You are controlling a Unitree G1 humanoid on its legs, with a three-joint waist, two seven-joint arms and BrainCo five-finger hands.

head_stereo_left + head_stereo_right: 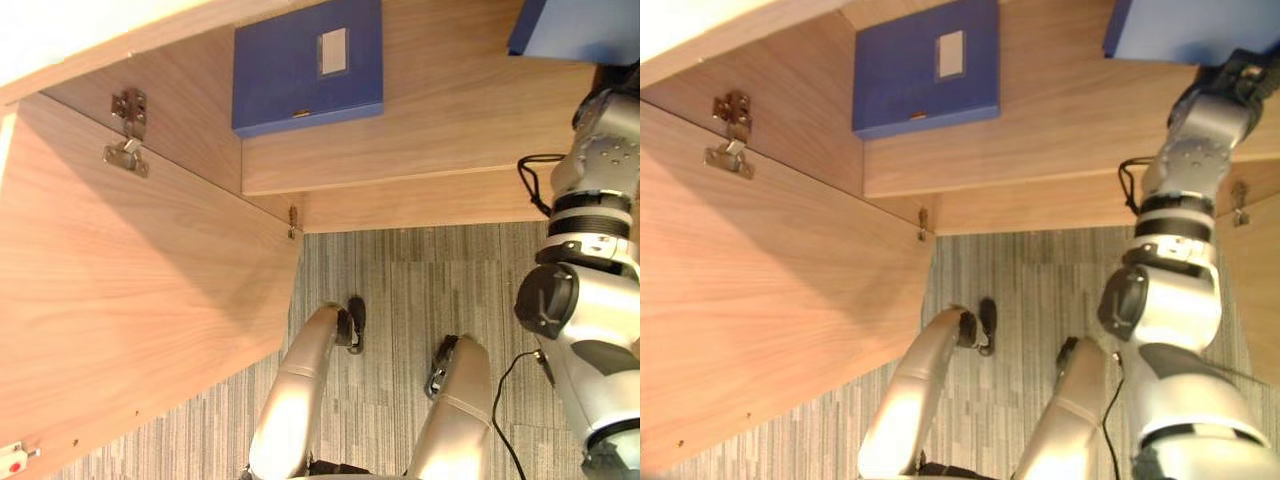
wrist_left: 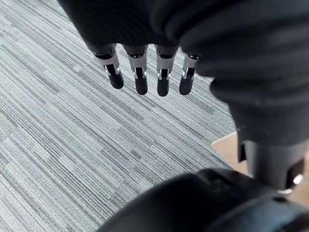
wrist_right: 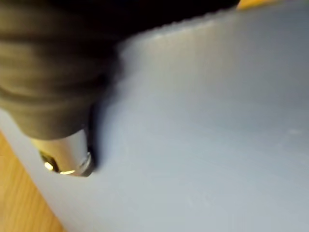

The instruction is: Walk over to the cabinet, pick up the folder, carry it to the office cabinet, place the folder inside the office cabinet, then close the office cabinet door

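Note:
A blue folder (image 1: 1190, 28) lies at the far right of the office cabinet's wooden shelf (image 1: 450, 110). My right hand (image 1: 1252, 72) is up against its near edge, at the end of my raised right arm. The right wrist view has the folder's blue face (image 3: 203, 121) pressed close to that hand. A second blue folder (image 1: 305, 65) with a pale label lies flat further left on the same shelf. My left hand (image 2: 140, 77) hangs over the grey carpet, fingers straight and holding nothing.
The cabinet's left door (image 1: 130, 300) stands wide open toward me, with metal hinges (image 1: 127, 130) along its inner edge. Part of a right door (image 1: 1252, 270) shows at the right. Striped grey carpet (image 1: 420, 280) lies below the shelf front.

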